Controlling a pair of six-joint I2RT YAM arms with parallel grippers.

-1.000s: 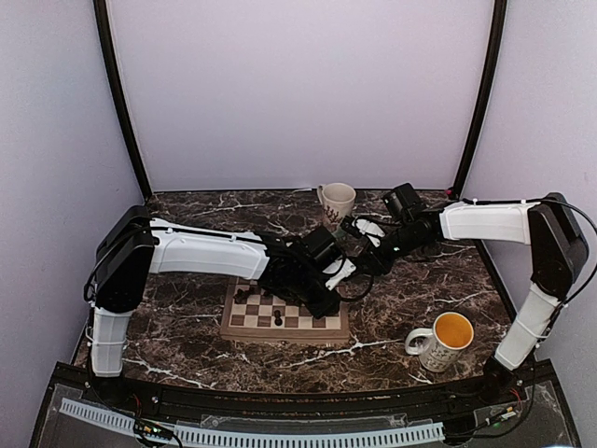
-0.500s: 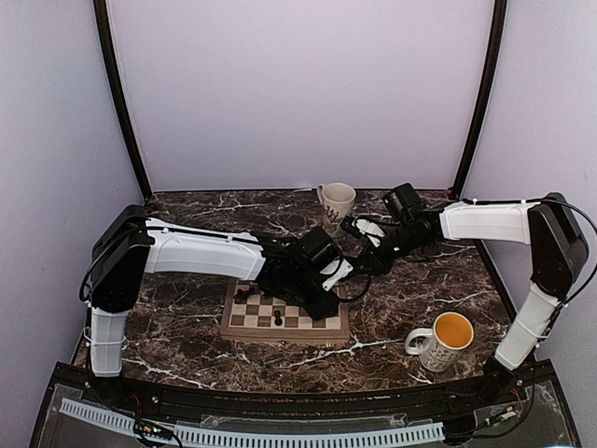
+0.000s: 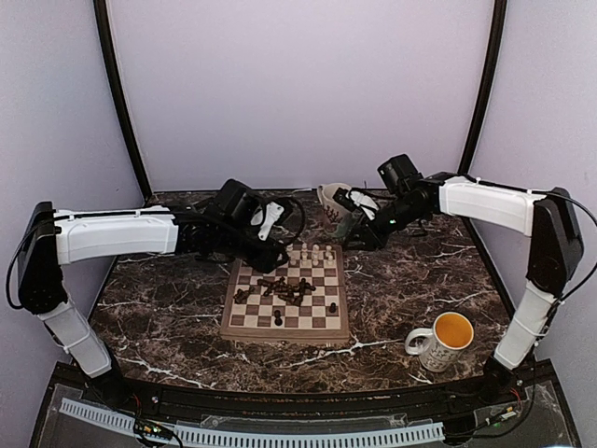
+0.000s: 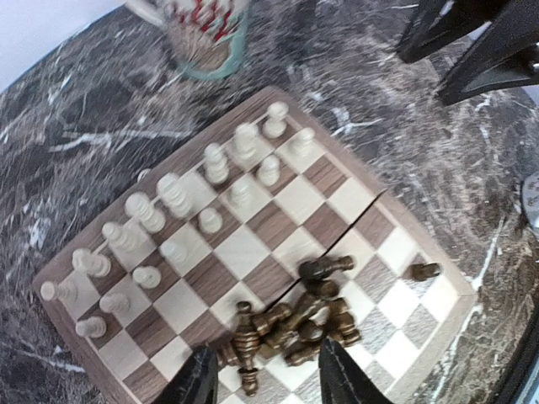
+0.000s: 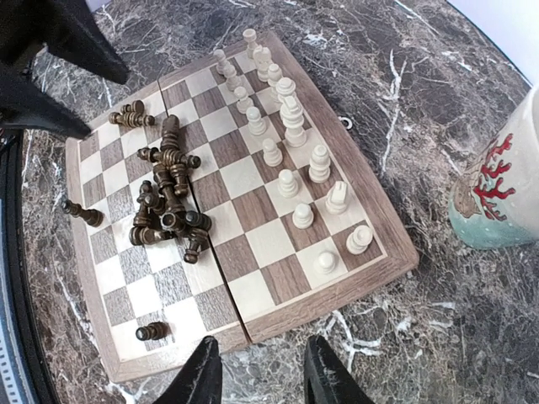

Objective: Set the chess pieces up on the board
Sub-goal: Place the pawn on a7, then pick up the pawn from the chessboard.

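The board (image 3: 244,325) lies mid-table. Cream-white pieces (image 3: 315,252) stand in two rows along its far edge. Dark pieces (image 3: 284,290) lie in a heap mid-board, and two dark pieces stand apart near the front edge. My left gripper (image 3: 271,252) hangs open and empty above the board's far left corner; in its wrist view (image 4: 269,383) the dark heap (image 4: 295,324) lies just beyond its fingertips. My right gripper (image 3: 357,233) is open and empty above the far right corner. In its wrist view (image 5: 263,379) it sits over the board's edge (image 5: 337,295), with the white rows (image 5: 290,143) ahead.
A cream mug with a red coral pattern (image 3: 336,199) stands behind the board, close to the right gripper; it also shows in the right wrist view (image 5: 505,185). A mug with a yellow inside (image 3: 443,341) stands at the front right. Purple walls enclose the marble table.
The left arm has lifted off the board and swung back and to the left, uncovering the pieces. The right gripper has risen slightly and moved a little left.
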